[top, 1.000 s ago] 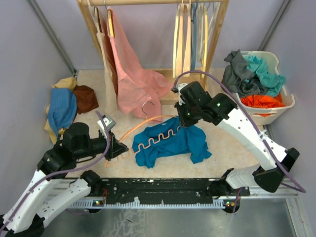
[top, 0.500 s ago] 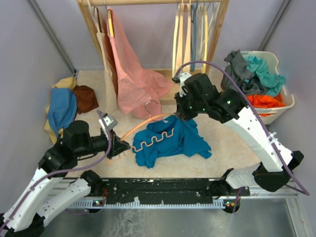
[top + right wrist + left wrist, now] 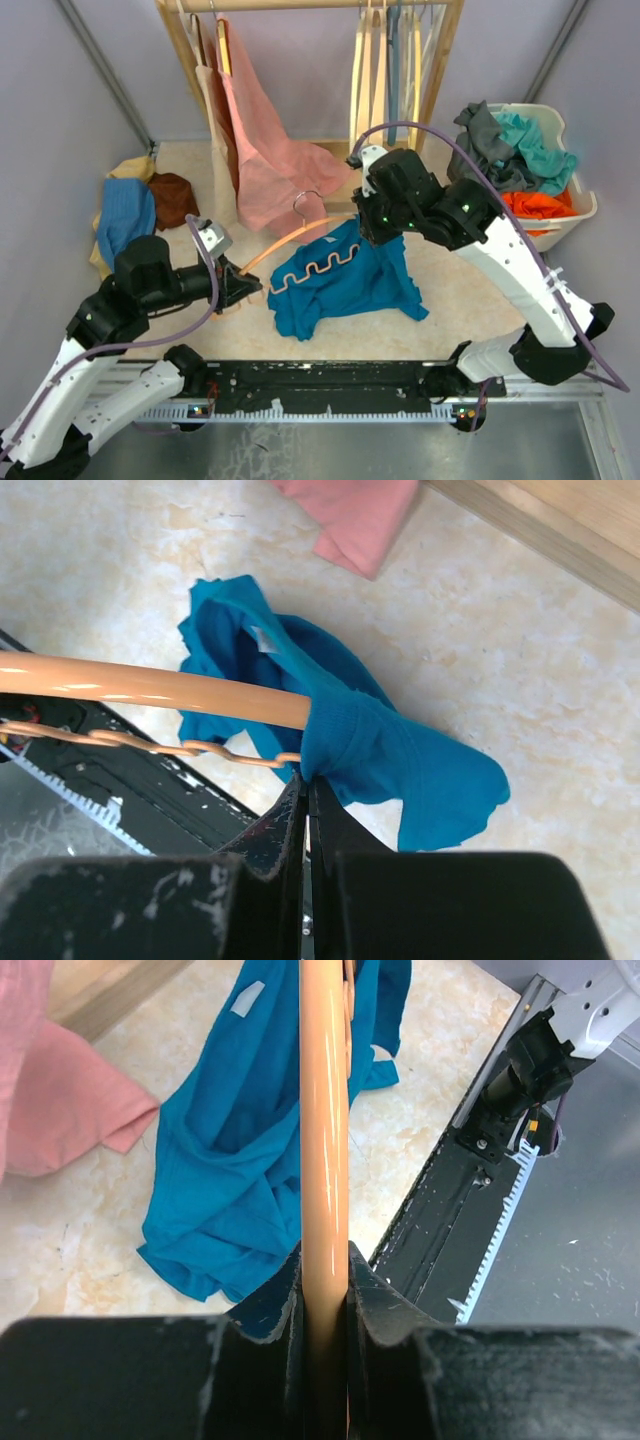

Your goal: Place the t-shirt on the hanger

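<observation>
While the left gripper [image 3: 243,287] clamps the near end of the orange-tan hanger [image 3: 296,236], jaws tight on its curved arm in the left wrist view, the job looks partly done; the hanger is held tilted above the table [image 3: 460,290], hook toward the wooden rack [image 3: 440,60]; its far end sits inside the teal t-shirt [image 3: 345,288], where the right gripper [image 3: 372,233] pinches the cloth and lifts it; most of the shirt sags crumpled onto the table; left, I judge: neck over the hook, other shoulder onto the near arm.
</observation>
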Controlling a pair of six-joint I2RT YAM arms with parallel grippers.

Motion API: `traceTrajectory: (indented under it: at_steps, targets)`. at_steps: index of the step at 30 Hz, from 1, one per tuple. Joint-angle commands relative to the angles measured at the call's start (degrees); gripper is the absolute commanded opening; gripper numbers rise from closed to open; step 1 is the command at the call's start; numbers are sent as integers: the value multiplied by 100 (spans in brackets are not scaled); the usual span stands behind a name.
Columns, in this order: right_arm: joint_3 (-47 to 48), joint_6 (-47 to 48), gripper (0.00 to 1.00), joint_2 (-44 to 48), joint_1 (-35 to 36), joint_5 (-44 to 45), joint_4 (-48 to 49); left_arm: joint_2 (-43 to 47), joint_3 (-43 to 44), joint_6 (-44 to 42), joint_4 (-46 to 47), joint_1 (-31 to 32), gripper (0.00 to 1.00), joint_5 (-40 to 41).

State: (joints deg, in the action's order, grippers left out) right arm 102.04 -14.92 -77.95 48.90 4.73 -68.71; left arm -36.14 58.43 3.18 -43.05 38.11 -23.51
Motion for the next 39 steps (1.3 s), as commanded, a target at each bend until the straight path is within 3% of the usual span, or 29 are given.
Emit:
traceTrajectory:
  at_steps: [1,16,31,39]
  targets:
    - [-142,65,0,464,51,464,-174,-3,448,-238,368,4,4,9]
    - [1210,332,0,276,53,77,-651,-154,-69,-373,1250,12,4,-343]
    - [2295,448,0,-309,130,-423,-373,-53,-115,-497,1559,21,3,-503]
    - [2126,374,0,-289,822,-46,307,-39,-217,-389,1669,21,3,-390]
